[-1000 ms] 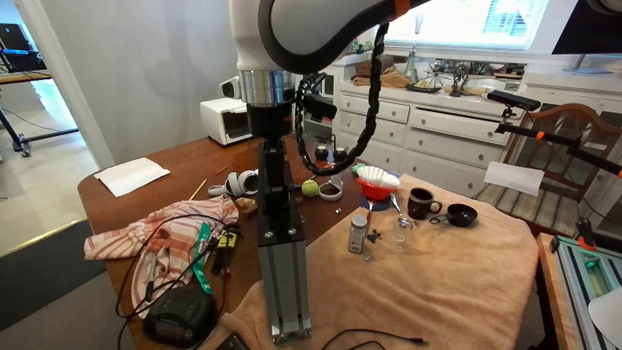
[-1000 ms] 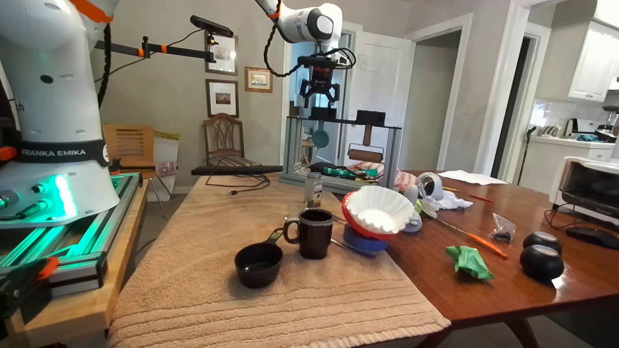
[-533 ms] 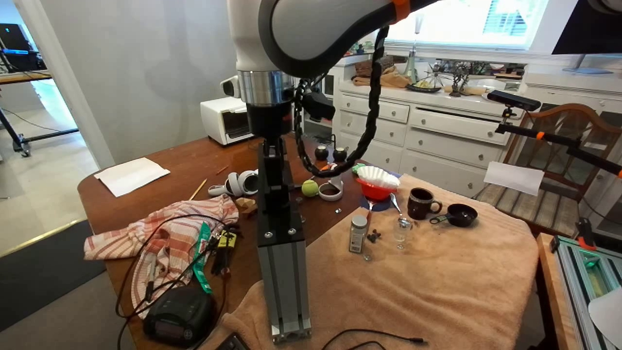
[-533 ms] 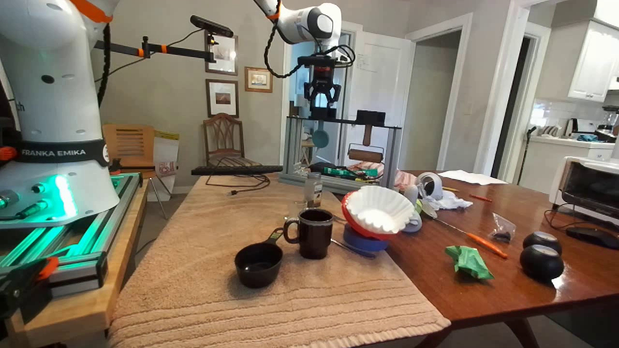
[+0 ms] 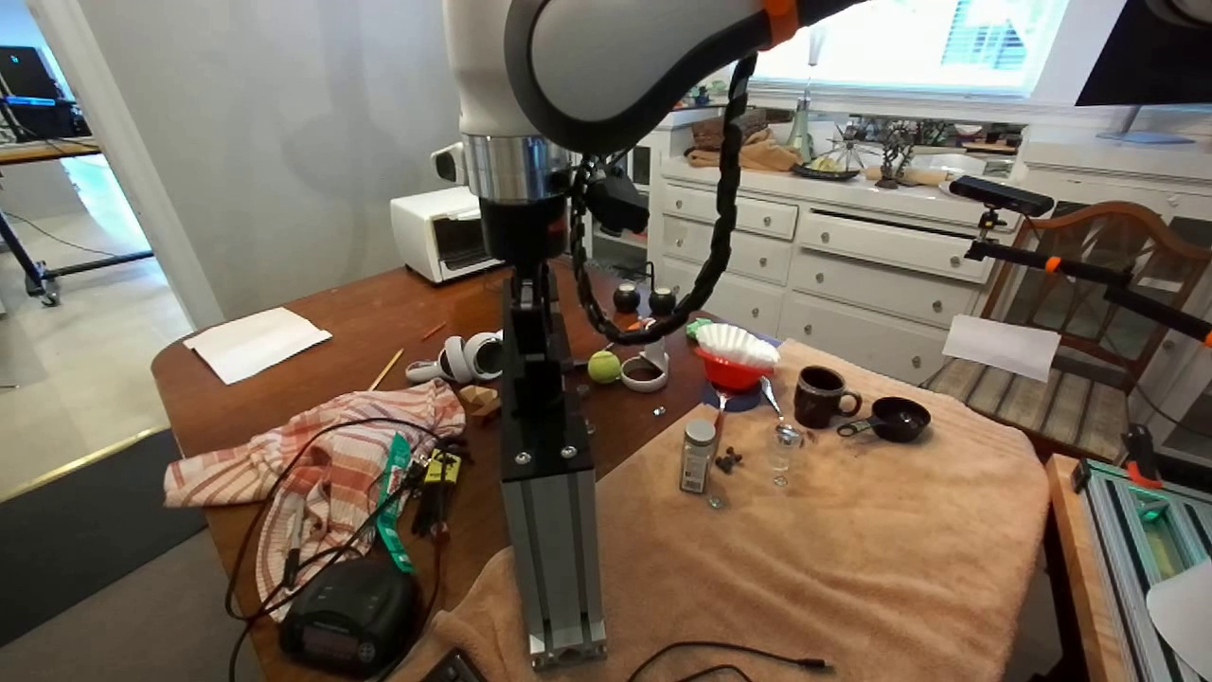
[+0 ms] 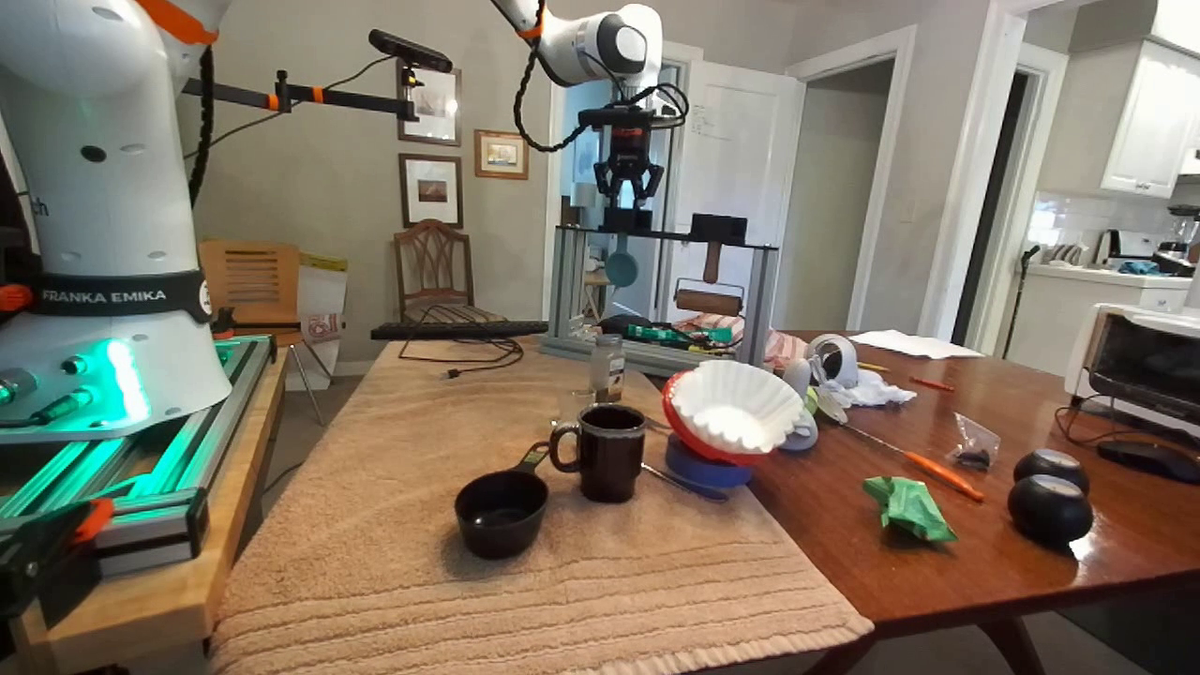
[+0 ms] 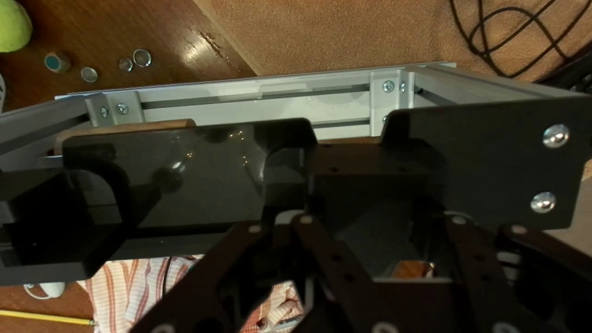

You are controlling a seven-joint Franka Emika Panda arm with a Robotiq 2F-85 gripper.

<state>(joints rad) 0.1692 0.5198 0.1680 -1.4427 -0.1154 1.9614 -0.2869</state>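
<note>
I find the black block (image 6: 627, 220) seated on the dark plate (image 7: 490, 171) that tops the metal frame (image 6: 757, 305), next to the plate's two bright screws. My gripper (image 6: 628, 200) points downward and is clenched on this block, one finger to either side of its upper part; the contact faces are too dark to inspect. Below the block, under the plate, hangs a teal scoop (image 6: 621, 269). Further along the plate is a second black block (image 6: 719, 228), with a brown roller (image 6: 709, 300) suspended beneath it. On one side of the frame, a striped cloth (image 5: 350, 455) lies rumpled on the brown table (image 5: 398, 313); on the other, a tan towel (image 5: 833, 587) covers part of the surface. The towel bears an upright grey-capped jar (image 5: 697, 459), a glass (image 5: 780, 464), a dark mug (image 5: 820, 398) and, just beside the mug, a black measuring cup (image 5: 900, 420). In both exterior views I note a white paper filter (image 6: 736, 406) resting in a red bowl (image 5: 734, 372). Farther out are a tennis ball (image 5: 604, 367) on bare wood and a white toaster oven (image 5: 421, 232) near the wall.
</note>
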